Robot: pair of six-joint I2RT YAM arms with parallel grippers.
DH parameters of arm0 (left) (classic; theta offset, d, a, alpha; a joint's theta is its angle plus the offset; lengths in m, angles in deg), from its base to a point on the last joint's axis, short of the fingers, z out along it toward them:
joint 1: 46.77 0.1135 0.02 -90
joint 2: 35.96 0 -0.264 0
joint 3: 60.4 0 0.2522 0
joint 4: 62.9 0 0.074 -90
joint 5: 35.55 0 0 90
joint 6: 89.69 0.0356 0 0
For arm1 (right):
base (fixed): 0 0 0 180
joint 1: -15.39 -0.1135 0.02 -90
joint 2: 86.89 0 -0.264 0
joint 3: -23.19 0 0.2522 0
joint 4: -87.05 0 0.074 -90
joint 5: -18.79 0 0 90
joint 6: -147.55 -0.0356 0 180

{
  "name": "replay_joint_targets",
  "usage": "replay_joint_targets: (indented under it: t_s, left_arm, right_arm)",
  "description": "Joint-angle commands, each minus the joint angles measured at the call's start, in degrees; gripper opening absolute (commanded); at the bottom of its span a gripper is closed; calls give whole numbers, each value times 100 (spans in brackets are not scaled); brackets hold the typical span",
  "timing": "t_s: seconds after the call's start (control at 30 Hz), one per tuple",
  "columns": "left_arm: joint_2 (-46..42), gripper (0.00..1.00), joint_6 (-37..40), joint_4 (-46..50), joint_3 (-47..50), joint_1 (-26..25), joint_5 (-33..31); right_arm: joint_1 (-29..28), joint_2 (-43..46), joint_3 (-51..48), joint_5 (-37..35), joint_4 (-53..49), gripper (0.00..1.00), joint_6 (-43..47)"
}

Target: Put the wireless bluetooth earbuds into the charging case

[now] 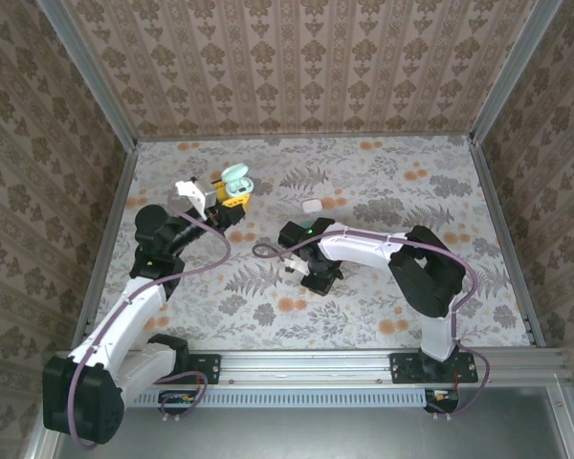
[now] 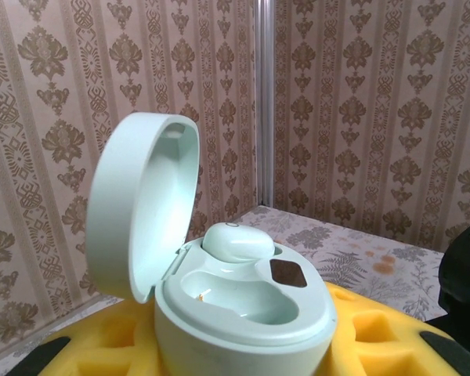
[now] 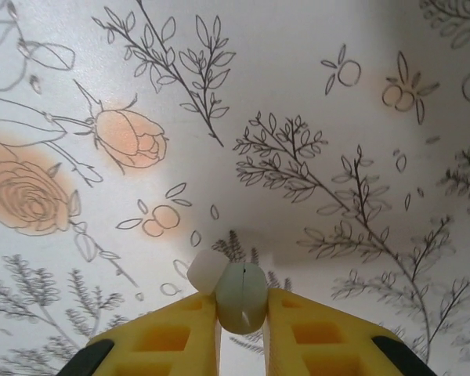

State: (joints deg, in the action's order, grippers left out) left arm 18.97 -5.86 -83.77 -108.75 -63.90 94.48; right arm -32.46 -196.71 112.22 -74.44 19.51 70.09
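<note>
My left gripper holds the pale teal charging case between its yellow fingers, raised over the far left of the table. The case lid stands open. One earbud sits in the far socket, and the near socket is empty. My right gripper points down over the middle of the table. In the right wrist view it is shut on a second pale teal earbud, whose white tip sticks out to the left, just above the floral cloth.
A small white pebble-shaped case lies on the floral tablecloth between the two grippers. Patterned walls with metal corner posts enclose the table on three sides. The right arm's cable loops over the cloth.
</note>
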Motion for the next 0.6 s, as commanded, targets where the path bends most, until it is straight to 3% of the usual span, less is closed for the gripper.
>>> replay_joint_targets:
  t_s: [0.0,0.33,0.57]
  left_arm:
    - [-97,26,123,37,-109,39,41]
    - [-53,26,134,18,-90,121,118]
    - [-36,26,121,9,-103,158,185]
  right_arm:
    - [137,-120,120,-213,27,22,1111]
    - [224,47,-121,-354,297,33,973]
    - [248,1194,-369,72,548,43,-1034]
